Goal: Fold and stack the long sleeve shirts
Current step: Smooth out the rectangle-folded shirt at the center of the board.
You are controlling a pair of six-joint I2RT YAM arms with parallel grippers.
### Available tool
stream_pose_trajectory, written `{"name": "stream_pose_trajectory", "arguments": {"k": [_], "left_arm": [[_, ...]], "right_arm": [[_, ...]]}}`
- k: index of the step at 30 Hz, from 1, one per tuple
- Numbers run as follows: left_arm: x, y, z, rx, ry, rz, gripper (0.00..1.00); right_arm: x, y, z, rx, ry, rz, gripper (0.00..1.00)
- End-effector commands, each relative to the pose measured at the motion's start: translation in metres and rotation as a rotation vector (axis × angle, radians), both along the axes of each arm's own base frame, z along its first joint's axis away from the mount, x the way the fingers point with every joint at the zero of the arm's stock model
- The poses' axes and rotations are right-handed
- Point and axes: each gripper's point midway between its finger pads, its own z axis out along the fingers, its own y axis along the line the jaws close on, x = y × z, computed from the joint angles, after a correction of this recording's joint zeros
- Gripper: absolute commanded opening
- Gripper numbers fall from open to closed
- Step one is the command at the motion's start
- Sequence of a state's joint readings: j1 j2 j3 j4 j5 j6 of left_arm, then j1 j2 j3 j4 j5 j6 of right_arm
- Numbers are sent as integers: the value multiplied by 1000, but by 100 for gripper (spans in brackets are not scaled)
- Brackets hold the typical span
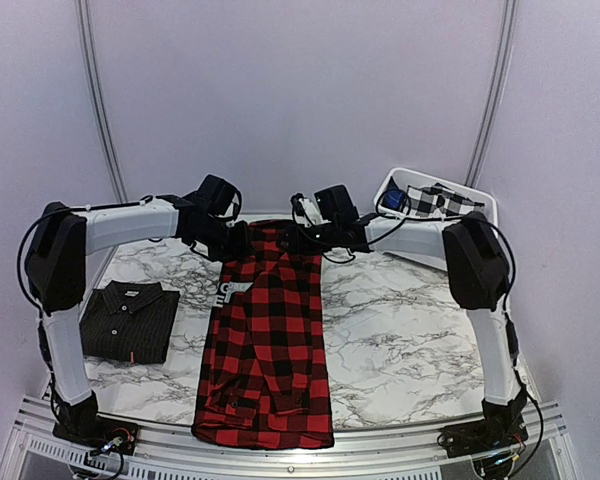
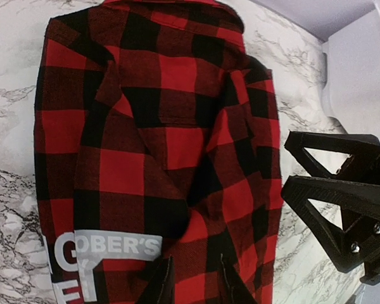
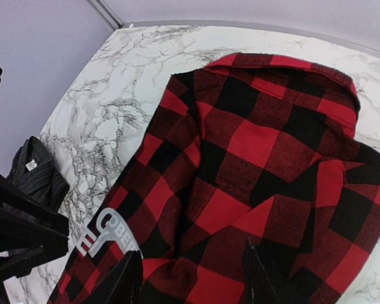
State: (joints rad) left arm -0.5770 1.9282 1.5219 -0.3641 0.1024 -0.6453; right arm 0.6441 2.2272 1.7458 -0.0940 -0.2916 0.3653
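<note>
Pinstriped black shirt (image 1: 130,322) lies folded square at the left of the marble table (image 1: 400,330), well apart from both arms. It looks thin and limp, and I judge it done bar the stacking. Next rightward, the left gripper (image 2: 196,263) hangs over the left part of the red-and-black flannel shirt (image 1: 265,340), close by the white lettering (image 2: 117,246) and short of the collar (image 3: 285,66). Its jaws stand fairly narrow with check cloth showing between them, but whether they pinch that cloth I cannot tell. The flannel lies mid-table as a long strip, sleeves turned in, collar at the far end and hem at the near edge. It should handle as soft, thickish, floppy stuff, light enough but ready to sag and let its layers slip. The sound hold is therefore probably at the two side edges up by the shoulders, all layers pinched together. The right gripper (image 3: 193,253) is over the strip's right part, about level with its fellow, jaws wide and nothing in them. Farthest right, a white bin (image 1: 485,203) holds a black-and-white checked cloth (image 1: 425,200).
</note>
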Motion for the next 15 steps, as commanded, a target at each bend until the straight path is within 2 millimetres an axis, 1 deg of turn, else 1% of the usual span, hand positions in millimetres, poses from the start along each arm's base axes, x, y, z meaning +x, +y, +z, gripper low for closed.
{"name": "stream_pose_trajectory", "arguments": {"k": [1,3,4,7,9,11,13,15], "left_arm": [[37,4,-2,-59,-22,-26,24],[54,6,-11,-86,-11,-27,22],[62,6,-24,-91,8,-29,21],[84,10,-45,-118,30,-25,19],[99,17,-60,-147,46,-11,18],[109,23,-76,-177,68,9,18],[115,31,-92,-193,97,35,18],[118,46,-109,-196,131,80,17]], "right_arm": [[22,2,-25,-2,60,-3,49],[30,5,-33,11,79,-5,49],[33,7,-35,20,85,-3,49],[36,9,-54,27,118,-9,49],[38,9,-68,29,142,-16,49],[44,4,-82,39,176,-35,48],[52,-1,-94,64,211,-57,48],[60,-7,-103,90,242,-82,47]]}}
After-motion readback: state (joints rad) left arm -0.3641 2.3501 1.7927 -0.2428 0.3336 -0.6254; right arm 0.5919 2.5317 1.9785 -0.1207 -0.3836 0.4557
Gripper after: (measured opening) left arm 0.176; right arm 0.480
